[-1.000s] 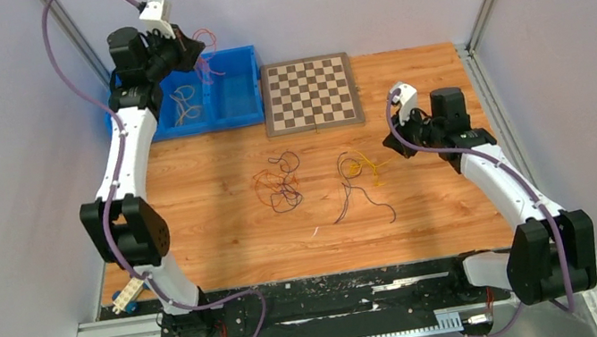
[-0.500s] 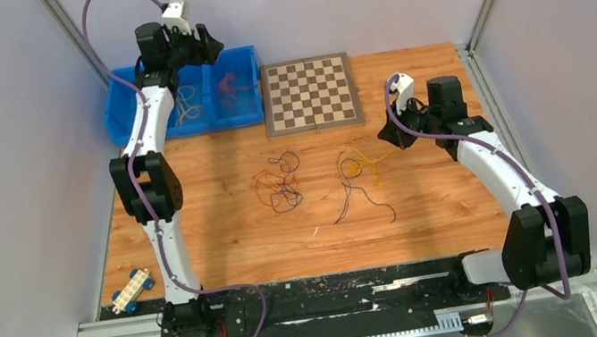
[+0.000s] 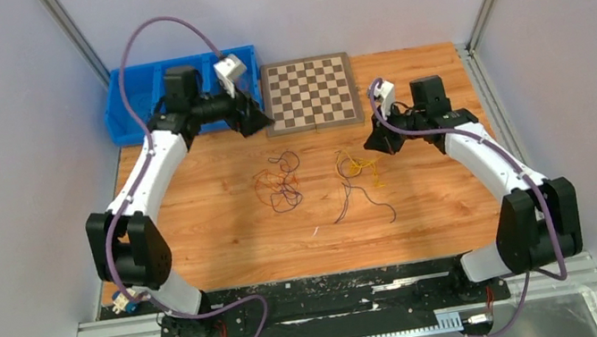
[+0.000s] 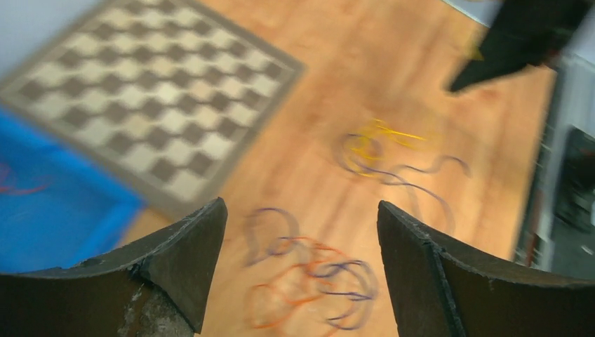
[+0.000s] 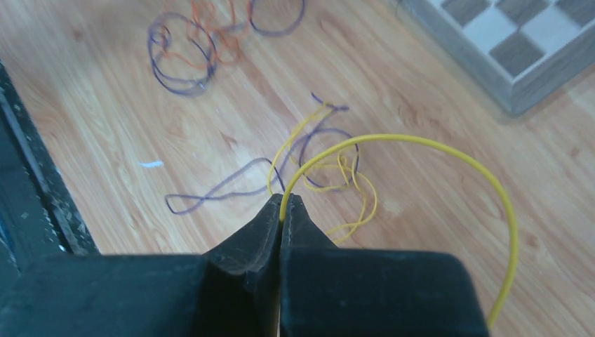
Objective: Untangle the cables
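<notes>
Yellow wire is pinched between the pressed-together fingertips of the right gripper. From that pinch it rises in a wide arc, bends to the right and runs off the lower edge of the wrist view. Just beyond the fingertips, on the wooden table, lies the yellow and purple bundle: a small knot of yellow loops with dark purple strands trailing out to the left. In the top view the right gripper sits just to the right of this bundle, near the front right corner of the chessboard. The cables form 2 groups, a little apart in the middle of the table. The second group is the orange and dark purple bundle, a set of loose rings to the left of the first. A whitish scrap lies alone nearer the arm bases. The left gripper hangs over the chessboard's front left corner, beside the blue bin. Its wrist view, which is blurred, shows the left gripper with both fingers spread wide and nothing between them. The orange and dark purple bundle lies on the wood below that gap.
</notes>
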`<state>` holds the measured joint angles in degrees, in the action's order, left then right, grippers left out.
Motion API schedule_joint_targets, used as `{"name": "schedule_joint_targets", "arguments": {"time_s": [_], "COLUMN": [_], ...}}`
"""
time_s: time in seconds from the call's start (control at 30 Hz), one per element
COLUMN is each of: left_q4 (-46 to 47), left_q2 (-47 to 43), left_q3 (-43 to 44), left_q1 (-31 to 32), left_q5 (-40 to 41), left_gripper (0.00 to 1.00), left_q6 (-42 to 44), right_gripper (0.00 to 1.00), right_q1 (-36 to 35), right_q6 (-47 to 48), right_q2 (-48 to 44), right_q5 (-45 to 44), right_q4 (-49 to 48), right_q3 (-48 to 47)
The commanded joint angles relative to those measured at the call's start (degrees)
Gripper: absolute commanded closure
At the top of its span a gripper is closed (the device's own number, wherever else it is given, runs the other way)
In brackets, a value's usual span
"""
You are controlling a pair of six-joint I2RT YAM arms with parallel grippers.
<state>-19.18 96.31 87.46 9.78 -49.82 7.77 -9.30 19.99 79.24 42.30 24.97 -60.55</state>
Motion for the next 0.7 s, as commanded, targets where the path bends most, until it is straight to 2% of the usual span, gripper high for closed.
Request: {"name": "schedule_joint_targets", "arguments": {"time_s": [0.0,0.07,0.1,0.23,0.37,0.6,0.67], "left_q4": [-4.02,-3.02,-1.6,3.42,1.28,-0.14,-0.28], "left_q2": [-5.57,-7.11,-7.33,-6.78,-5.72,-7.21,-7.47], "left_q3": [-9.75,-14.72,-17.42,-21.62,-19.47,-18.63,-18.78], "left_q1": [7.48,11.71,14.45,17.63,17.72,17.64,17.64], "left_q5": [-4.86,-3.91,-3.37,-0.99,1.57,4.69,5.48], "left_gripper": [0.15,0.16,0.16,0.16,0.16,0.15,0.15], "left_q6": [1.82,-0.31,-0.92,-7.53,-8.06,-4.98,-4.96], "right_gripper": [1.0,0.99,0.95,0.64,0.43,0.29,0.3], "right_q1": [0.14,0.2,0.19,0.09,0.09,-1.42,-2.21], "right_q6": [8.57,9.59,9.93,10.23,8.41,7.11,7.24], "right_q2": [3.91,5.75,6.62,11.0,16.34,24.27,26.12], "right_q5": [-4.09,-5.74,-6.26,-6.35,-5.51,-5.88,-6.65], "right_q4": [6.18,7.16,7.41,7.46,7.01,4.22,3.63], "right_q3": [1.65,2.13,2.22,1.02,-2.82,-7.58,-8.38]}}
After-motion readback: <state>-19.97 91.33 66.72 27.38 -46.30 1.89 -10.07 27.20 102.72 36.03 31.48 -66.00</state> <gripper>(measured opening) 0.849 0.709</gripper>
